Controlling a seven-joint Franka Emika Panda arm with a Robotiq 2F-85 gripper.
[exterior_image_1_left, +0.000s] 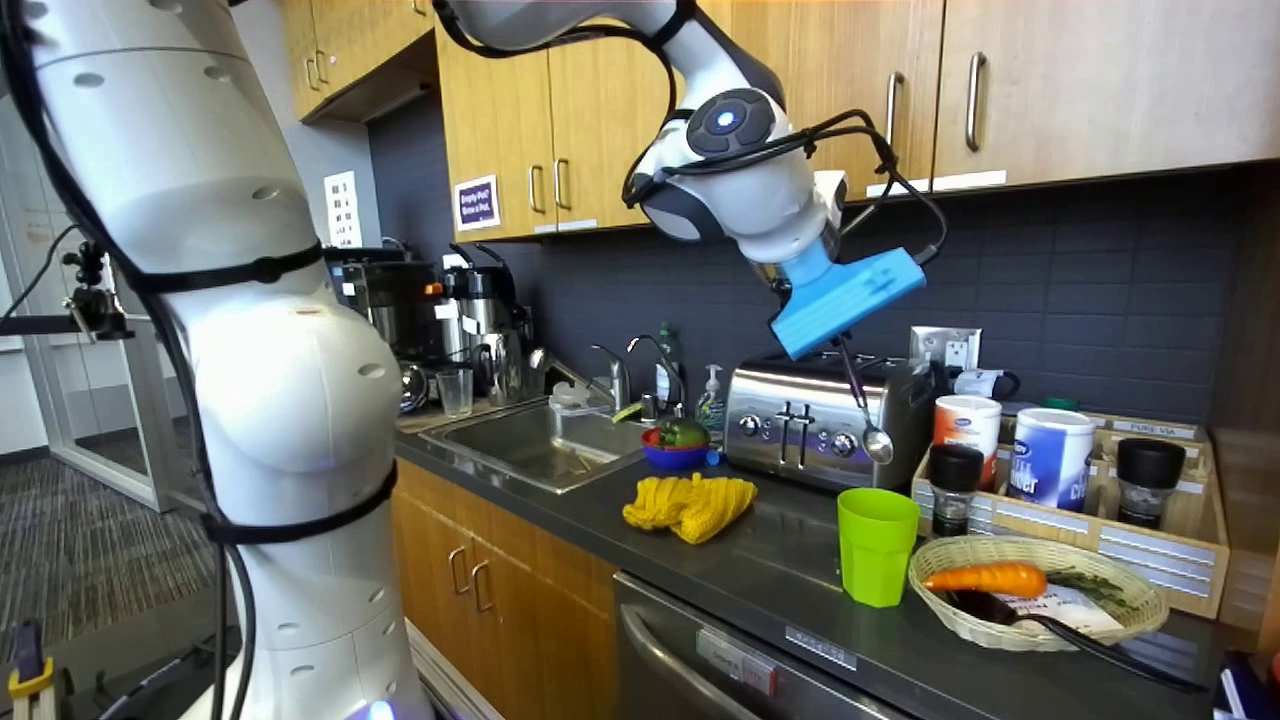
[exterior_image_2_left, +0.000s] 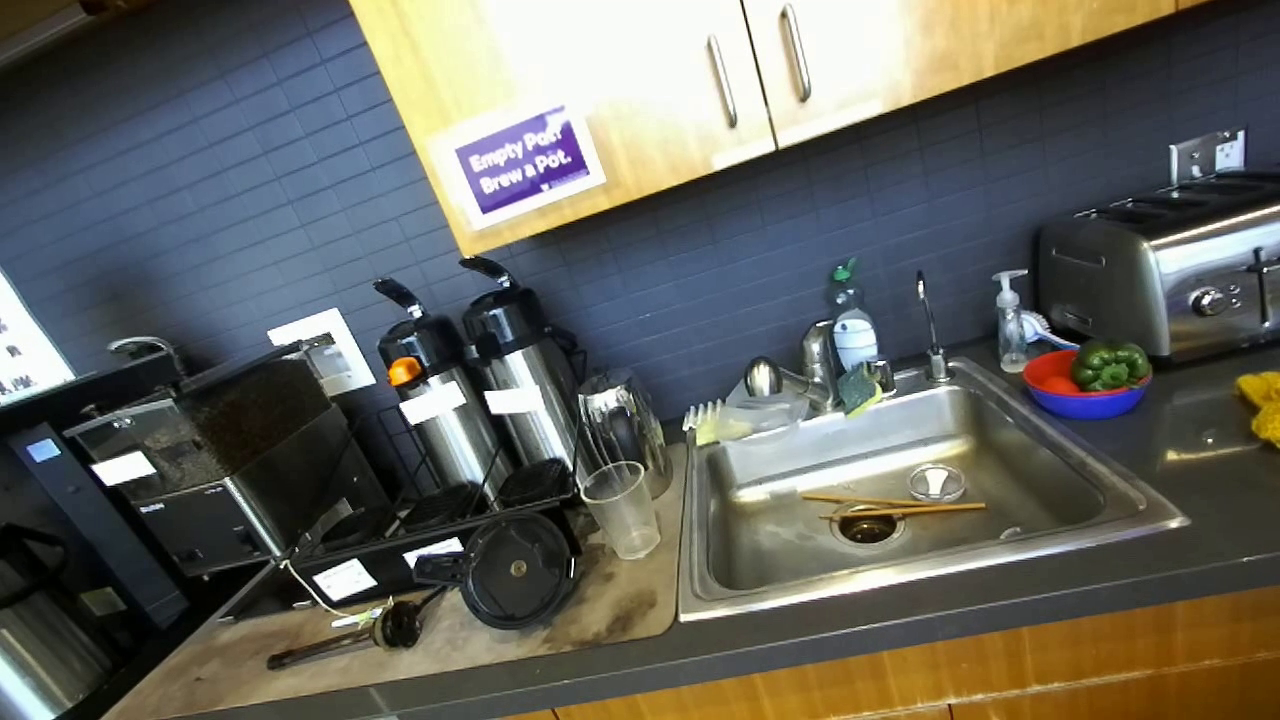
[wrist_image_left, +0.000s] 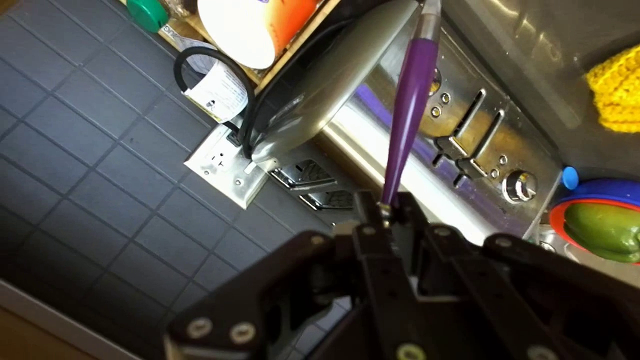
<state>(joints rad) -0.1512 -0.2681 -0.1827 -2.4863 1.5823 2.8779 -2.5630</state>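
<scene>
A dark blue-grey tiled wall (exterior_image_2_left: 250, 200) backs a long kitchen counter (exterior_image_1_left: 780, 545), its top dark grey, with a steel sink (exterior_image_2_left: 760, 470) sunk into it. Above hang honey-coloured wooden wall cabinets (exterior_image_1_left: 1080, 90) with slim metal handles (exterior_image_1_left: 971, 105); a purple sign (exterior_image_2_left: 520, 165) on one reads "Empty Pot? Brew a Pot." A metal outlet plate (wrist_image_left: 227, 167) is set in the wall. Below the counter are wooden base cabinets (exterior_image_1_left: 545, 600) and a stainless-steel appliance front (exterior_image_1_left: 670, 630). At the far left in an exterior view, a pale-framed glass partition (exterior_image_1_left: 115, 425) stands beside grey streaked carpet (exterior_image_1_left: 45, 530). Bright light washes out patches of the wall cabinets.
</scene>
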